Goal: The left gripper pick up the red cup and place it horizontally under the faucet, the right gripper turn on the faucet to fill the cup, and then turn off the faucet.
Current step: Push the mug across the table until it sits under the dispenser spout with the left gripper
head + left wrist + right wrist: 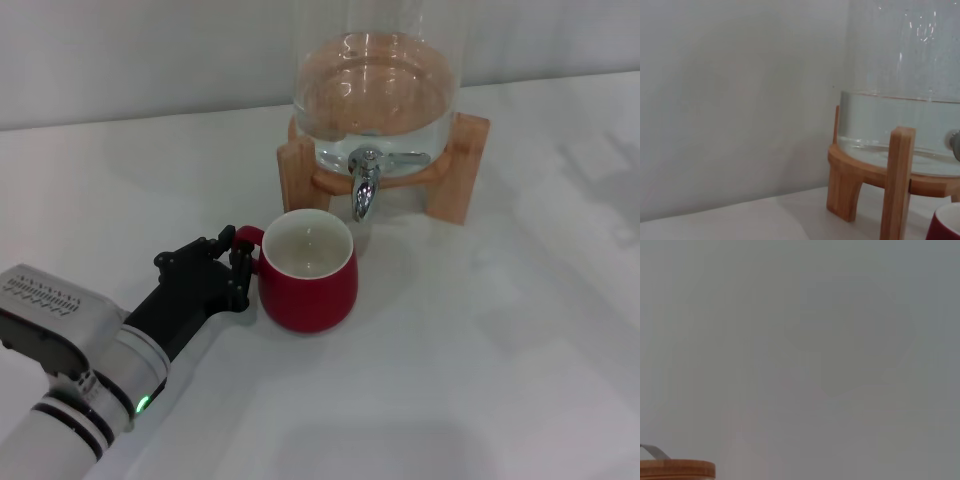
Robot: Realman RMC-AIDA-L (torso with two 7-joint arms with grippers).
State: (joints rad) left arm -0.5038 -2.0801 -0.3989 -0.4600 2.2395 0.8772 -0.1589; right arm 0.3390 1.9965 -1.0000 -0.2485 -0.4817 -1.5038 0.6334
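The red cup (pixel 307 270) stands upright on the white table, its white inside empty, just left of the chrome faucet (pixel 365 190) of the glass jar (pixel 375 100). My left gripper (pixel 236 258) is at the cup's left side, its black fingers closed around the small red handle. In the left wrist view a sliver of the cup (pixel 947 227) shows at the corner and the faucet's edge (pixel 956 145) at the side. The faucet's lever (pixel 400 158) points sideways. My right gripper is out of view.
The jar holds water and sits on a wooden stand (pixel 455 165) at the back of the white table (pixel 480 350), also seen in the left wrist view (pixel 897 175). The right wrist view shows a plain wall and a wooden lid edge (pixel 675 469).
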